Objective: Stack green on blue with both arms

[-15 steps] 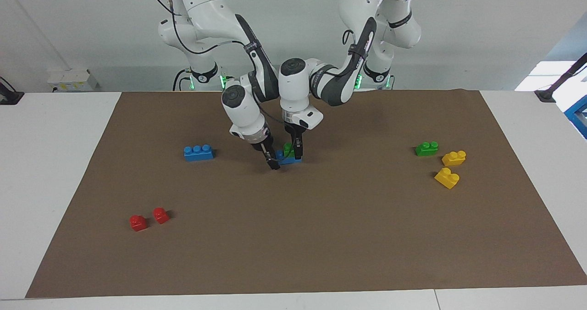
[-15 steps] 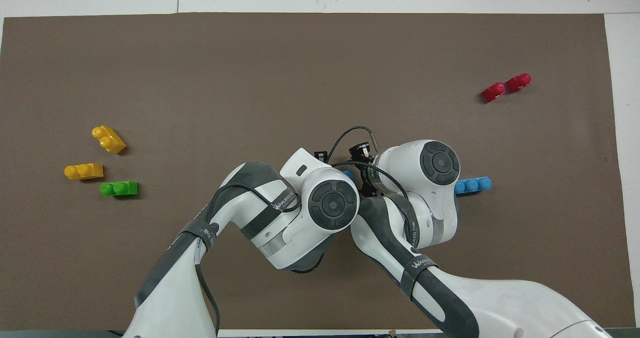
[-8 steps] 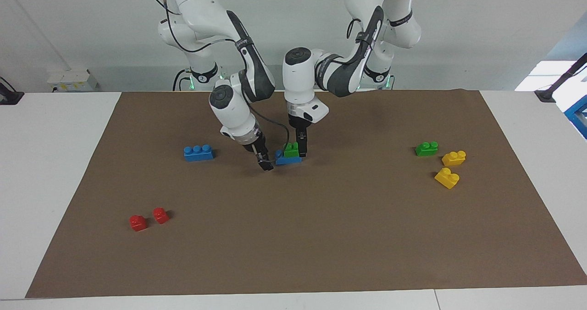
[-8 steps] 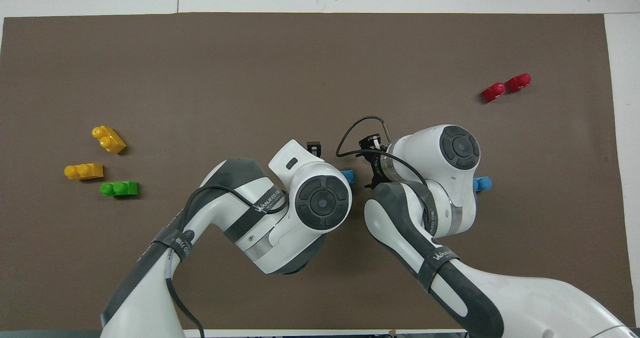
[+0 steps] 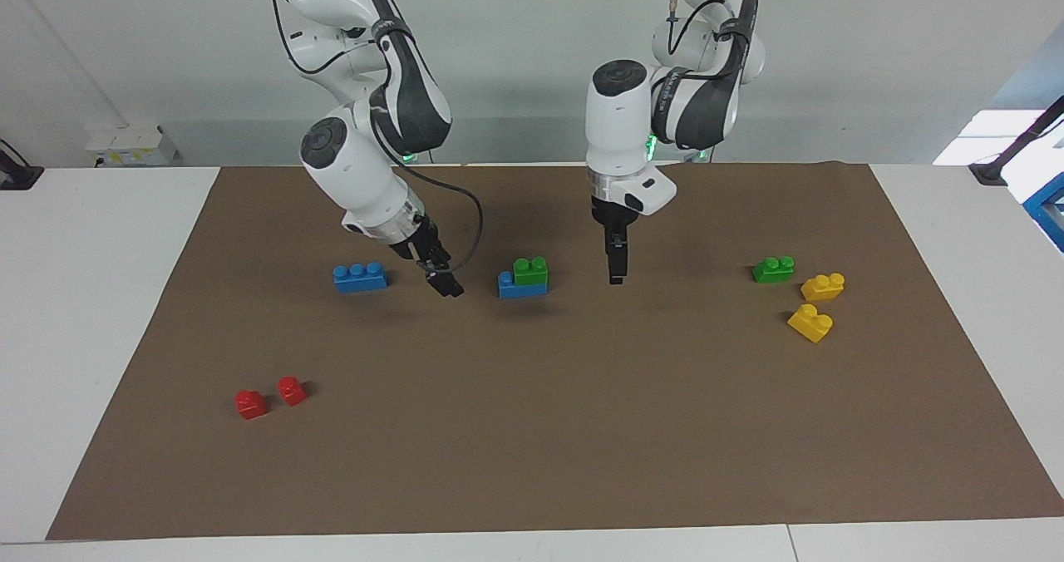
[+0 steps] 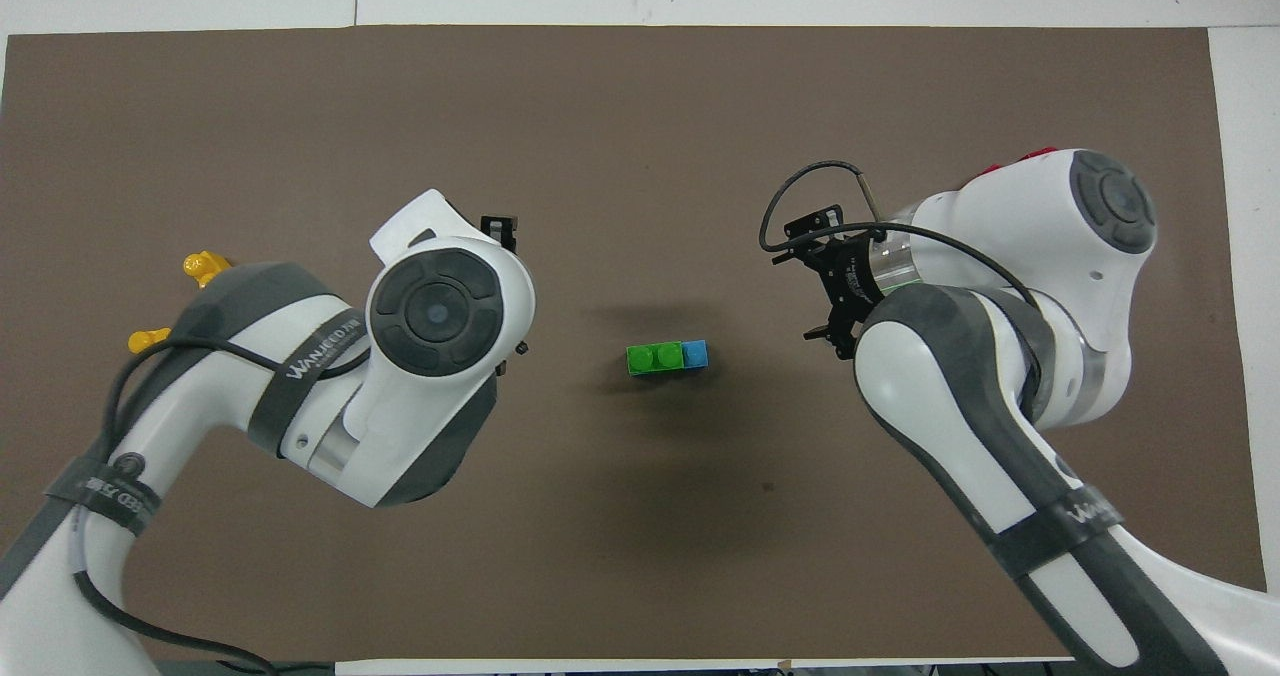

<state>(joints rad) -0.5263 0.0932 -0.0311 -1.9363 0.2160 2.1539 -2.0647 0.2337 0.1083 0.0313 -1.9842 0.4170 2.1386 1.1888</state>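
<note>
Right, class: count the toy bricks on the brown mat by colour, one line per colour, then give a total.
Blue bricks: 2, one under a green brick, one loose.
Green bricks: 2, one stacked on blue, one loose.
Yellow bricks: 2.
Red bricks: 2.
Total: 8 bricks.

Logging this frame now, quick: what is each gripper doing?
Left gripper: holding nothing, up over the mat beside the green brick stacked on the blue brick.
Right gripper: holding nothing, beside the stack.
</note>
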